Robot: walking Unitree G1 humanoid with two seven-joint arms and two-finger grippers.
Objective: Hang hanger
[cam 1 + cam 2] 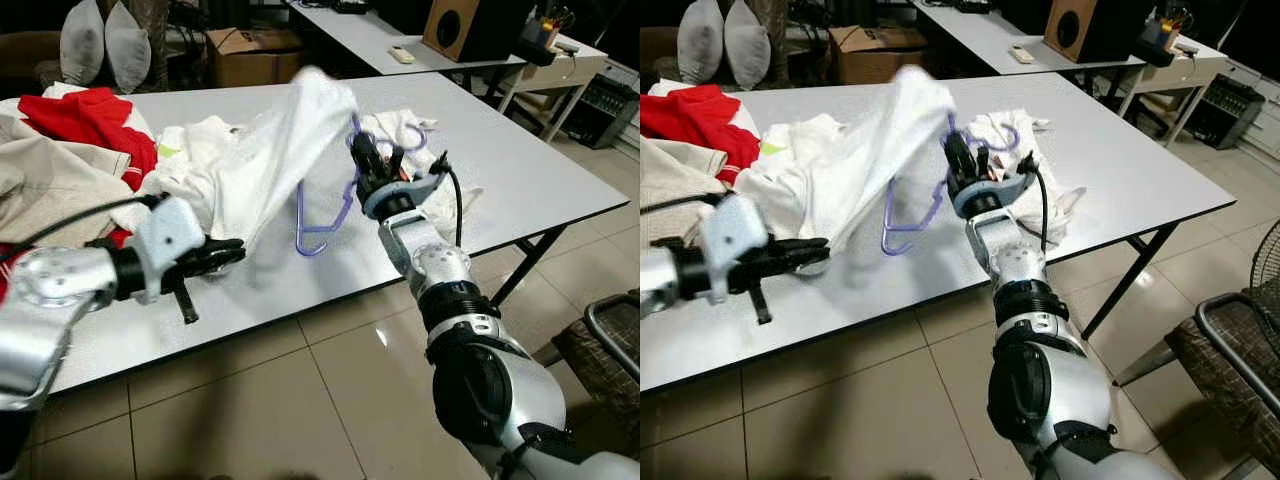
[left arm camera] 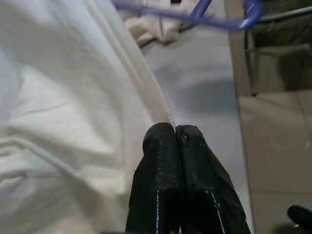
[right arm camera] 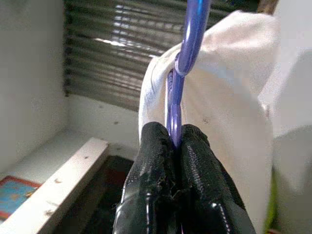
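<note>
the right gripper [image 1: 372, 160] is raised over the middle of the table [image 1: 520, 170], its fingers clamped together on the purple hanger [image 1: 325, 220], which hangs tilted with one arm tucked up inside a white garment [image 1: 285, 150] and its lower corner showing just below the cloth. the left gripper [image 1: 222, 252] sits lower and to the left, near the table's near edge, fingers pressed together on the ribbed hem of the same garment — the cloth runs taut between the two. a heap of other white clothes [image 1: 195, 150] and a red garment [image 1: 85, 115] lie further left on the table. the step in hand looks like working the hanger into the garment before any hanging can happen. to do it well, the left gripper should keep the hem pulled open and steady while the right one feeds the free arm of the hanger toward the other shoulder — slowly, since the grip on the thin rod looks narrow and the hanger could twist. too much pull on the hem could drag the cloth off the hanger.
</note>
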